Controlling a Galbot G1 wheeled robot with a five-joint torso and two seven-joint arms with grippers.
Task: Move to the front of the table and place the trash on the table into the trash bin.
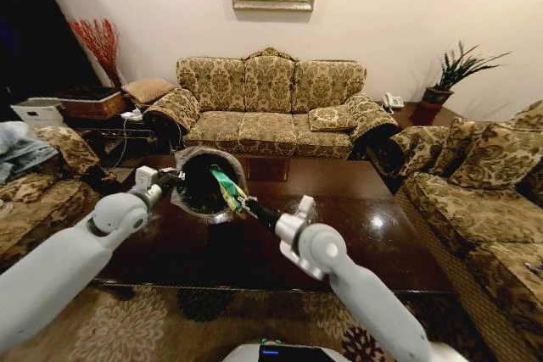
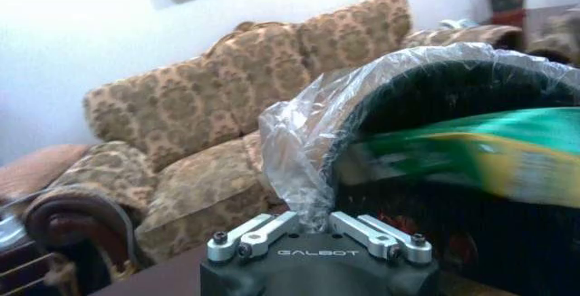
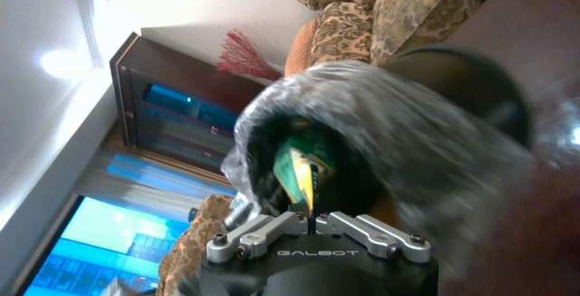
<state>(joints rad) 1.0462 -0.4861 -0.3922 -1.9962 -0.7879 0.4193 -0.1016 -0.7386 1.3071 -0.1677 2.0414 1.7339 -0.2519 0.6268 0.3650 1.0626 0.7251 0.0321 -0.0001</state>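
Head view, from left to right: the left arm reaches in over the near left part of the table [image 1: 399, 235], and the left gripper [image 1: 166, 179] meets the left edge of the trash bin [image 1: 188, 198]. That bin is tipped so its mouth faces the robot, and it sits above the glossy dark tabletop in front of the sofa [image 1: 270, 108]. On the left wrist view, the left gripper [image 2: 314, 227] has its fingers drawn nearly together, pinching the clear bag liner [image 2: 303, 136] at the bin's rim. Just right of this, a green and yellow piece of trash [image 1: 225, 186] lies across the bin's opening, its upper end inside the mouth. The right gripper [image 1: 240, 203] holds its lower end, with the right arm running back toward the lower right. On the right wrist view, the right gripper [image 3: 311, 223] is closed to a thin gap on the green piece [image 3: 297, 170], which points into the dark bin interior [image 3: 363, 174]. The bin's plastic rim [image 3: 417, 140] wraps round it.
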